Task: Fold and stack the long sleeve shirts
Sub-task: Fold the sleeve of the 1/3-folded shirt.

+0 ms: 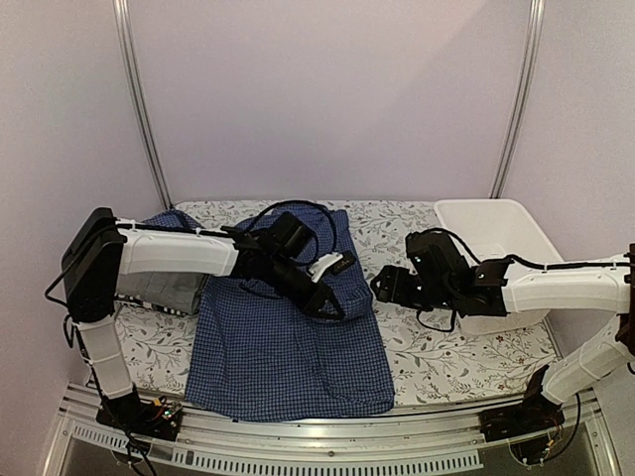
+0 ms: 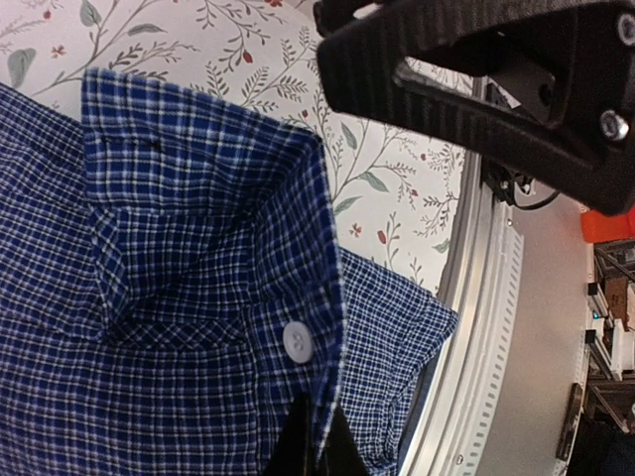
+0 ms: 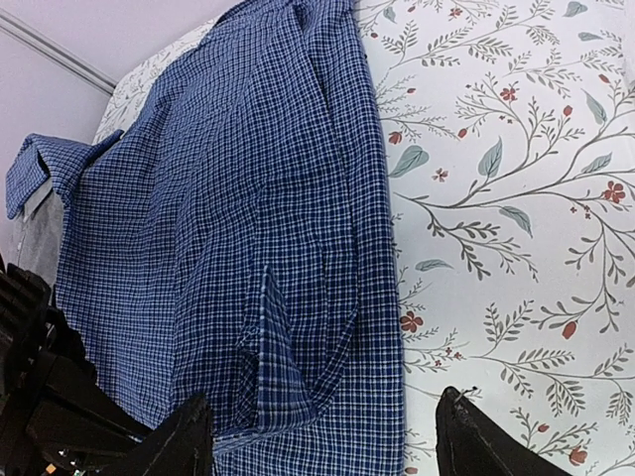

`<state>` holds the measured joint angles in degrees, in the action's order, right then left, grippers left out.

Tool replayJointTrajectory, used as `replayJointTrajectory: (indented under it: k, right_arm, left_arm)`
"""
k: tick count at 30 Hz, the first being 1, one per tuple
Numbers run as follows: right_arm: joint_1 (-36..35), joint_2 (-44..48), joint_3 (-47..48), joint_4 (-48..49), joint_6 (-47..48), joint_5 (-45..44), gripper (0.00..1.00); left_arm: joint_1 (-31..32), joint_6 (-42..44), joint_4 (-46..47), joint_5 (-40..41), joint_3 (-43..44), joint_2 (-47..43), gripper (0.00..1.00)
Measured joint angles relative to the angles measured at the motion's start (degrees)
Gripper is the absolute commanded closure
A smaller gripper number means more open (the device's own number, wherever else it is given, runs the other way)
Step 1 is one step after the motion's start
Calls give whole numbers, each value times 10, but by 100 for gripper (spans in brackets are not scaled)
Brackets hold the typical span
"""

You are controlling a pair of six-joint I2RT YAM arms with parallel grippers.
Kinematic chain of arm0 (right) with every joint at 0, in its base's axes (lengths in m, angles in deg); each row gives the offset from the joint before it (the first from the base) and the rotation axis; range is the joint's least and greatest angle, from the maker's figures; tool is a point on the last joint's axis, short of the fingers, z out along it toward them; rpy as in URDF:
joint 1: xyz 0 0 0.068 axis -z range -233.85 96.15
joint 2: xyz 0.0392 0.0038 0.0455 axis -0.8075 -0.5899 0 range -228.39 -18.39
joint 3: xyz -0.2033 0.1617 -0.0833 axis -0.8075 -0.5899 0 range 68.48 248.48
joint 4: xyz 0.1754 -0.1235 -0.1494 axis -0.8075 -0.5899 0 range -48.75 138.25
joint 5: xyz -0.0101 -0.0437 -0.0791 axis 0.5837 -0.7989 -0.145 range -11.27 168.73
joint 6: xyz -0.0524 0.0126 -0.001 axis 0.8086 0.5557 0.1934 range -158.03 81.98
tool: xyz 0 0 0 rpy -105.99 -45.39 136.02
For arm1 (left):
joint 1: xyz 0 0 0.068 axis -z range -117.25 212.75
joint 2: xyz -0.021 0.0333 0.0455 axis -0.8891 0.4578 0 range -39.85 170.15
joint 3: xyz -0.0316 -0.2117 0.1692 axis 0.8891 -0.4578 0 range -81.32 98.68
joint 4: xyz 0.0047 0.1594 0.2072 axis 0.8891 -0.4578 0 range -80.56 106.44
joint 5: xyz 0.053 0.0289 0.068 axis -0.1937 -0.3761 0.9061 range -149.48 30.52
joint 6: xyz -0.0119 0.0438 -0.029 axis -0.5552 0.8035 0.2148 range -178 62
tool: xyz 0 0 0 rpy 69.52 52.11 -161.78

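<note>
lying lengthwise far-to-near on the tabletop, dark blue check shirt sits clamped in left end effector; right end effector spread apart.

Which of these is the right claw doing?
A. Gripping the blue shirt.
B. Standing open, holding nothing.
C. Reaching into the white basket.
B: the right claw stands wide open above the edge of the blue checked shirt, gripping nothing.
</note>
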<state>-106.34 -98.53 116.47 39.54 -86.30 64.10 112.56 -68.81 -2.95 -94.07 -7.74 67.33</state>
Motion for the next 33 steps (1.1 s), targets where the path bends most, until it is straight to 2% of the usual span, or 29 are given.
replayJointTrajectory:
  k: [9, 15, 18, 26, 30, 33]
  right_arm:
    - [0, 14, -8, 4, 13, 0, 23]
    - [0, 17, -8, -8, 14, 0, 26]
    - [0, 17, -8, -19, 14, 2, 30]
    - [0, 11, -9, -42, 12, 26, 44]
    - [0, -8, -9, -42, 14, 47, 55]
    - [0, -29, -9, -44, 18, 69, 61]
  left_arm:
    - [33, 21, -4, 25, 0, 2, 100]
    - [56, 33, -3, 39, -4, 3, 99]
    - [62, 37, -2, 43, -9, 8, 94]
    - [66, 39, -3, 45, -28, 16, 62]
    - [67, 37, 3, 40, -37, 13, 61]
    - [66, 31, 8, 34, -48, 3, 65]
